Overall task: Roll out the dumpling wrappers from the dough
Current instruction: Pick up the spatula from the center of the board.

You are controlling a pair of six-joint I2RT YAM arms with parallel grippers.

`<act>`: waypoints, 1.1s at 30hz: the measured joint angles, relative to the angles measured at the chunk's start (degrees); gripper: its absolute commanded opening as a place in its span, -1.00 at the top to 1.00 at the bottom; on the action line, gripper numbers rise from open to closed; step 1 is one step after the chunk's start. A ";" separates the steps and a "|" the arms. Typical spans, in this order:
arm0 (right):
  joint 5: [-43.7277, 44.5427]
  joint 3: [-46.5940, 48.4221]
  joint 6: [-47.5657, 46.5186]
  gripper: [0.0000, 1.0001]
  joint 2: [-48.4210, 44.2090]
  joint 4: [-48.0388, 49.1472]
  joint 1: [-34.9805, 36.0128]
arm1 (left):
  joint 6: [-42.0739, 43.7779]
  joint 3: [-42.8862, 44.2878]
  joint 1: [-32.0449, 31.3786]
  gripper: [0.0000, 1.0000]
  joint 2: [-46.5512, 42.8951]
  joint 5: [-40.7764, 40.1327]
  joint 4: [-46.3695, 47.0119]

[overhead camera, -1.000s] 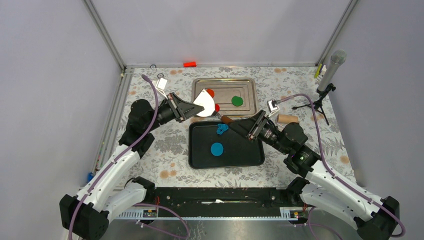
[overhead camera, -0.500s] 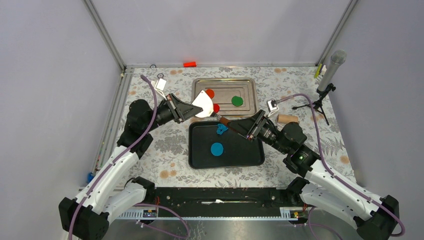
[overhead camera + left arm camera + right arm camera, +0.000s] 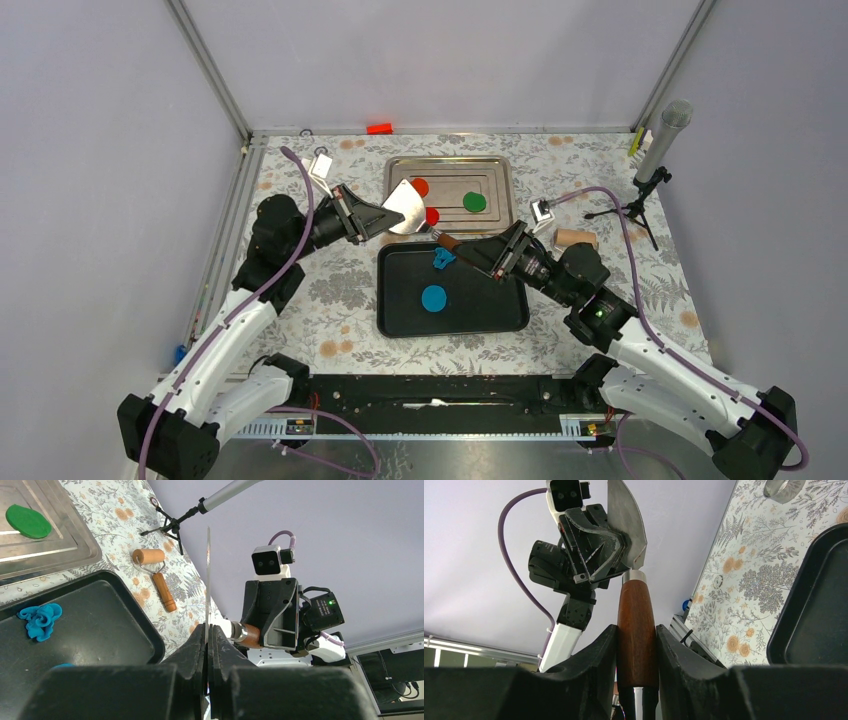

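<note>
I'm mid-handover of the scraper [image 3: 626,515]: my left gripper [image 3: 207,630] pinches its blade and my right gripper [image 3: 637,637] clamps its wooden handle. The blue dough scrap [image 3: 443,258] and a blue clay disc [image 3: 433,297] lie on the black tray [image 3: 490,300]. Next, I judge, my left should release.

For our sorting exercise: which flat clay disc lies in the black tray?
The bright blue clay disc; the red clay discs and green clay disc lie in the silver metal tray.
</note>
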 measured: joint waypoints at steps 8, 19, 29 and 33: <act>-0.72 0.02 0.26 0.00 1.07 0.72 0.00 | -0.07 0.00 0.26 1.00 0.26 -0.24 -0.22; -1.51 0.00 0.48 1.00 1.97 1.05 -0.09 | -1.09 0.07 0.63 1.00 1.16 -0.63 -0.48; 3.30 0.20 0.59 1.00 -1.42 -6.82 -0.11 | 0.20 0.87 0.17 -0.98 1.20 -0.85 -6.84; 4.61 4.35 -2.91 1.00 -0.42 -18.18 -0.22 | 2.47 3.48 0.55 -0.98 1.36 -2.27 -13.90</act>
